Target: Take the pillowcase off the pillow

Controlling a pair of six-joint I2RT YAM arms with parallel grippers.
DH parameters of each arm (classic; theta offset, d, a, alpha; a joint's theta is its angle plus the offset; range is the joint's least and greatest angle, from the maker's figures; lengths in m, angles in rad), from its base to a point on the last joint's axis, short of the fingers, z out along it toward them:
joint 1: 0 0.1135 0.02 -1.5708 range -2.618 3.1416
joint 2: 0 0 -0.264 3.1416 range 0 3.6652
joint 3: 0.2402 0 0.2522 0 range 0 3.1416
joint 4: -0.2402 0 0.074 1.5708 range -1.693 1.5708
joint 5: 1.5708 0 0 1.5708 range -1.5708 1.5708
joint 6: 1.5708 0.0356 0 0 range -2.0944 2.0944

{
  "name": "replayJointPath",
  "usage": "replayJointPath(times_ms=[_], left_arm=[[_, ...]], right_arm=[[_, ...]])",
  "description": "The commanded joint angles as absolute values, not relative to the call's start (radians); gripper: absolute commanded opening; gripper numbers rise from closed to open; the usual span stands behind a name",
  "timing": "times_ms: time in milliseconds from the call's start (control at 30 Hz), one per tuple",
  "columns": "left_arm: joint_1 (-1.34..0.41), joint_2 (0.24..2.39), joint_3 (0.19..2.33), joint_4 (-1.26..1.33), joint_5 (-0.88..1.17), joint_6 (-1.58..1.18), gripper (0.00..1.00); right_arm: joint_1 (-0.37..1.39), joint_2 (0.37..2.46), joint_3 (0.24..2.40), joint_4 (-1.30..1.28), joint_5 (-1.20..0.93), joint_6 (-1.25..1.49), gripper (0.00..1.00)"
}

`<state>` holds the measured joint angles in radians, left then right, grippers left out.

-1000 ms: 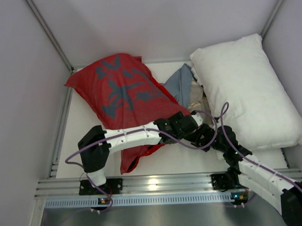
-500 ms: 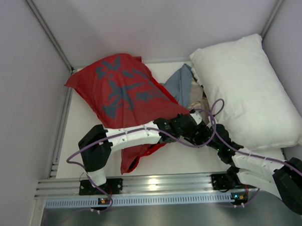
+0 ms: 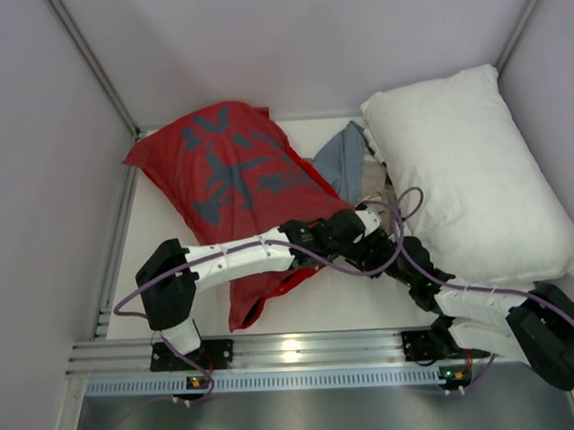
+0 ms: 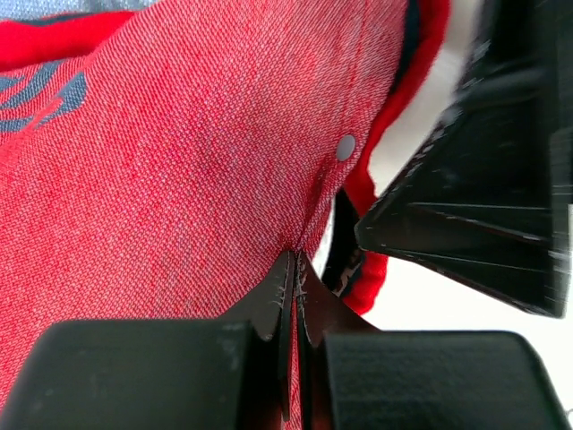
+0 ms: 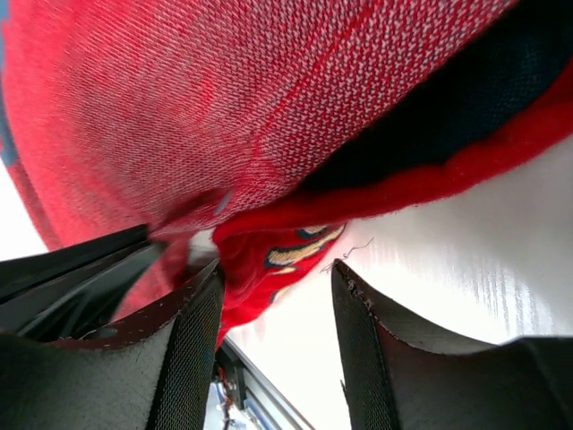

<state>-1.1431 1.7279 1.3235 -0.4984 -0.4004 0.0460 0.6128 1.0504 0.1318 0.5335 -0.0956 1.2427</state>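
The red pillowcase [image 3: 233, 174] with its grey-blue print bulges at the left middle of the table, and its open hem trails toward the front edge. The pillow is hidden inside it. My left gripper [image 3: 360, 231] is shut on a fold of the pillowcase [image 4: 206, 170] near a snap button, with red cloth pinched between its jaws [image 4: 295, 269]. My right gripper [image 3: 378, 259] sits low, right beside the left one. It is open, and the red hem with a small cream motif [image 5: 291, 251] lies between its fingers [image 5: 276, 300], close to the left finger.
A large bare white pillow [image 3: 471, 174] fills the right side. A plain grey-blue cloth [image 3: 344, 163] and a beige cloth [image 3: 372, 190] lie between it and the pillowcase. Walls close in on the left, back and right. A metal rail [image 3: 302, 348] runs along the front.
My left gripper has shut on the pillowcase fabric. The right arm has moved slightly left toward the hem, and its jaws have narrowed.
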Motion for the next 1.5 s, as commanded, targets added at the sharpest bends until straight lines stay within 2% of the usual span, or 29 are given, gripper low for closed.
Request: replayJointPath(times_ms=[0,333,433,467,667,700,733,767,800,867,933,967,1133,1367,1467], left_arm=[[-1.135,1.657,1.318,-0.468,-0.341,0.031,0.00],[-1.131,1.626,1.304,-0.465,-0.284,0.015,0.00],[-1.124,1.614,1.298,-0.466,-0.281,0.015,0.00],[-1.124,1.612,1.296,-0.466,-0.281,0.017,0.00],[-1.123,1.623,1.292,-0.462,-0.238,0.017,0.00],[-1.123,1.632,1.290,-0.460,-0.241,0.014,0.06],[-1.123,1.635,1.290,-0.459,-0.244,0.011,0.18],[-1.123,1.638,1.289,-0.457,-0.245,0.009,0.44],[-1.123,1.638,1.284,-0.454,-0.253,0.009,0.54],[-1.124,1.632,1.263,-0.440,-0.256,0.011,0.67],[-1.124,1.620,1.241,-0.434,-0.265,0.012,0.72],[-1.124,1.615,1.236,-0.433,-0.268,0.012,0.83],[-1.126,1.608,1.210,-0.426,-0.308,0.012,0.99],[-1.127,1.649,1.201,-0.371,-0.527,0.028,0.99],[-1.127,1.660,1.212,-0.368,-0.529,0.038,0.98]], right_arm=[[0.650,1.097,0.163,0.679,-0.060,1.247,0.48],[0.681,1.215,0.250,0.687,-0.005,1.224,0.43],[0.681,1.255,0.264,0.655,0.040,1.216,0.06],[0.681,1.270,0.261,0.646,0.043,1.223,0.00],[0.703,1.333,0.183,0.791,0.031,1.275,0.00],[0.707,1.338,0.180,0.825,0.023,1.284,0.00],[0.712,1.341,0.173,0.839,0.015,1.288,0.00],[0.721,1.341,0.172,0.848,0.012,1.296,0.00],[0.726,1.341,0.169,0.868,0.008,1.310,0.00],[0.730,1.338,0.161,0.882,0.005,1.319,0.00],[0.732,1.322,0.153,0.888,0.006,1.333,0.00],[0.730,1.316,0.152,0.891,0.006,1.344,0.00],[0.730,1.261,0.153,0.885,-0.029,1.365,0.00],[0.735,1.175,0.150,0.830,-0.035,1.368,0.00],[0.735,1.154,0.147,0.799,-0.031,1.358,0.00]])
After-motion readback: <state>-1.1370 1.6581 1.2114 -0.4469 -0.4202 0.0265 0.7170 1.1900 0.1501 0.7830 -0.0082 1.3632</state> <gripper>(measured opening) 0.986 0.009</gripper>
